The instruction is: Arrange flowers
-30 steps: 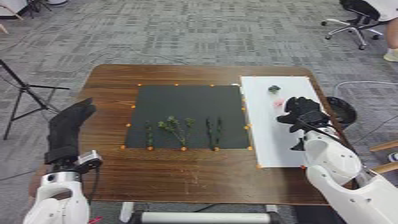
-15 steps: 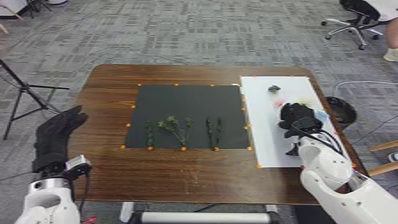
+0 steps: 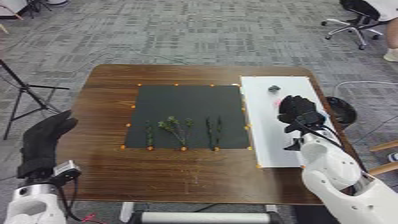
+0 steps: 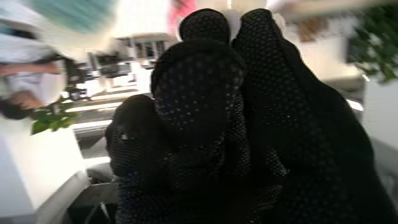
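Holds the left hand (image 3: 43, 140) at nine o'clock, just outside the left edge of the surface (image 3: 151, 175), fingers straight and close together, with a strip of brown wood between it and the black mat (image 3: 178, 100). Has a slim green stem (image 3: 149, 135) laid on the mat at eight o'clock, inside its left edge. Has branching sprigs (image 3: 178, 131) near six o'clock, then two dark green stems (image 3: 214, 134) side by side at five, close to the near edge. Farther right, has a small green bloom (image 3: 274, 88) at twelve o'clock on the white sheet (image 3: 266, 125), and a pink flower (image 3: 277, 102) at ten from the right hand (image 3: 299, 107). Keeps that hand over the sheet at one o'clock, near its right edge, with more room toward nine; in the right wrist view, fingers mostly straight, slightly parted at the tips; cannot tell whether touching the flower. Beyond the surface's right edge, at three o'clock, has a black bin (image 3: 345, 111).
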